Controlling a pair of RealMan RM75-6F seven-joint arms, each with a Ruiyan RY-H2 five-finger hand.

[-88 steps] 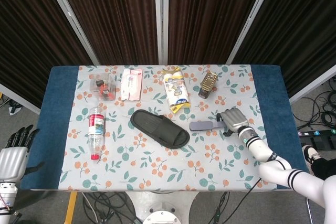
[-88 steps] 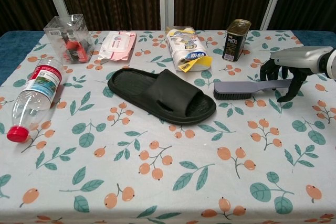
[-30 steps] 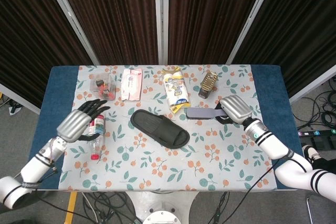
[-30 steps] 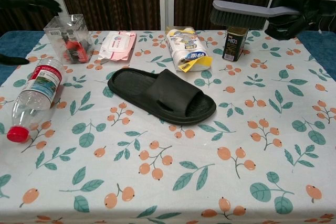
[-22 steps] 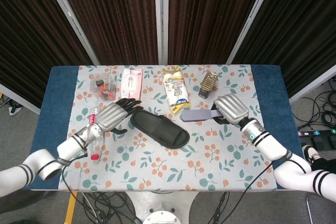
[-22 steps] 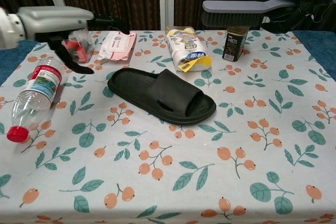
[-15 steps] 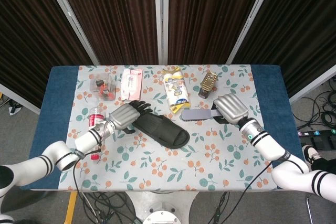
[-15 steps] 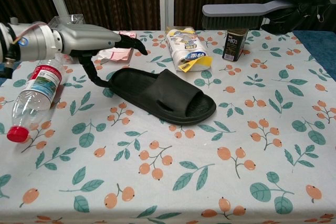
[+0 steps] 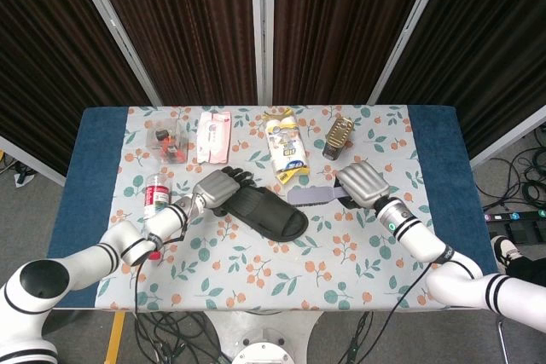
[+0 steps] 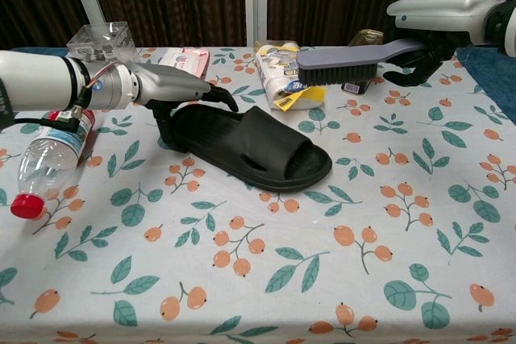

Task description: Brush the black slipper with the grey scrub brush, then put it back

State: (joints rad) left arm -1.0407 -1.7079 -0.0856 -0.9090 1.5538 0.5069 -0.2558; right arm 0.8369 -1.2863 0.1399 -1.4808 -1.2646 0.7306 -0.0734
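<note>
The black slipper lies flat in the middle of the counter. The left hand rests its fingers on the heel end, probably to keep it from sliding. The right hand holds the grey scrub brush above the toe end, bristles down, ready to scrub.

Matt rubbery slipper; glossy metal can.

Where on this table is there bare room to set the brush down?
Widest free patch: the floral tablecloth along the near edge, in front of the black rubber slipper. Also free: the right side, beyond the slipper's toe. Crowded: the far edge, with the clear plastic box, pink wipes pack, yellow tissue pack and brown tin can; a plastic bottle lies left.
</note>
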